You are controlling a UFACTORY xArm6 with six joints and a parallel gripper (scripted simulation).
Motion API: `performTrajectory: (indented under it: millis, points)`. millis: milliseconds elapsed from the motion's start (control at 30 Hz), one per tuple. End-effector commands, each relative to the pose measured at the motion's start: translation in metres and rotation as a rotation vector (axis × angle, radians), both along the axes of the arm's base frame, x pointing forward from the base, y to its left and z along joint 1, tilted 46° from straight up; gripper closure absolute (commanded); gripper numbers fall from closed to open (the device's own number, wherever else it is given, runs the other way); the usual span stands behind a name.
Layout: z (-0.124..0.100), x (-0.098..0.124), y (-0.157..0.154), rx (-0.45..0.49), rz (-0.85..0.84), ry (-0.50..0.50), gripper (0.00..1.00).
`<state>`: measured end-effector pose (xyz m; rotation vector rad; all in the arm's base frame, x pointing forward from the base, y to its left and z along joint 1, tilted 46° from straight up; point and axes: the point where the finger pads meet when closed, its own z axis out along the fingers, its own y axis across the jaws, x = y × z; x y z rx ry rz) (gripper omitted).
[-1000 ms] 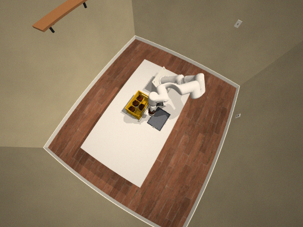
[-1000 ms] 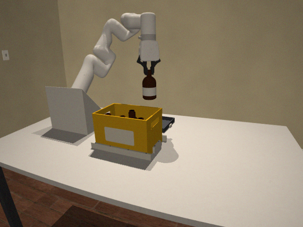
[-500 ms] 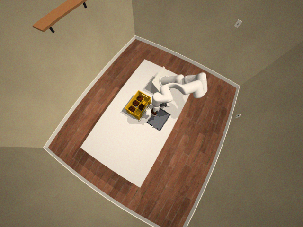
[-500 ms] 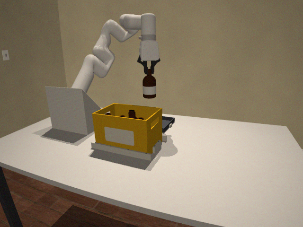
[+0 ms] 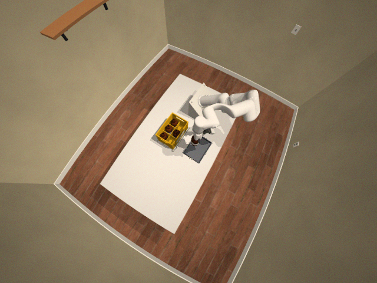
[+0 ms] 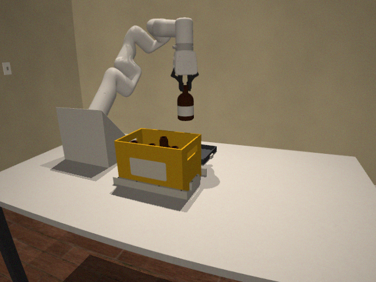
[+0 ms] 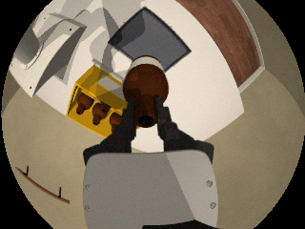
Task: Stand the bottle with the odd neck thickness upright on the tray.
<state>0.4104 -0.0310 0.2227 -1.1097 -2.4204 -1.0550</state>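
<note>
The white surface point(image 5: 146, 183) point(image 6: 273, 197) point(image 7: 210, 95) spreads beneath the pincer point(image 5: 197, 135) point(image 6: 185, 89) point(image 7: 145, 100), carrying the crate and tray. From a wedge-shaped pedestal point(image 5: 204, 86) point(image 6: 81, 136) point(image 7: 59, 52), the white xArm 6 point(image 5: 237, 109) point(image 6: 127, 60) rises through several bends, its last section upright with the pincer pointing straight down. The yellow crate point(image 5: 165, 144) point(image 6: 151, 153) point(image 7: 91, 126) sits lower than the pincer and off to one side, lower left of it in the exterior view; it bears a plain pale panel point(image 6: 147, 168) on its long wall, and low pale rails point(image 6: 151, 188) run around its foot. The dark tray point(image 5: 199, 152) point(image 6: 208, 150) point(image 7: 152, 38) lies below the pincer, on the other side from the crate; from the top, the held bottle overlaps the tray's corner nearest the arm. Four brown bottles point(image 5: 168, 128) point(image 6: 163, 141) point(image 7: 99, 112) stand in separate compartments of the crate, below the pincer. The fifth, a brown bottle point(image 5: 194, 141) point(image 6: 185, 101) point(image 7: 146, 88), hangs upright directly under the pincer, in the air, with a plain white label point(image 6: 185, 110) point(image 7: 145, 60) around its body. The pincer is partly closed, its fingers pressed on either side of this bottle's neck. Whether that neck is the odd one, I cannot tell.
</note>
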Motion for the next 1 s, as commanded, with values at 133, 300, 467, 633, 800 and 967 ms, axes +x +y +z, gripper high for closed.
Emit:
performTrajectory:
  millis: [133,300,467,633,800,967]
  points:
    - [0.009,-0.003,0.007,-0.002,-0.002,-0.003,1.00]
    - [0.014,-0.006,0.012,-0.002,-0.002,-0.003,1.00]
    - [0.018,-0.008,0.017,-0.002,-0.002,-0.003,1.00]
    - [0.021,-0.009,0.020,-0.002,-0.002,-0.003,1.00]
    - [0.024,-0.011,0.022,-0.002,-0.002,-0.003,1.00]
    - [0.027,-0.012,0.025,-0.002,-0.002,-0.003,1.00]
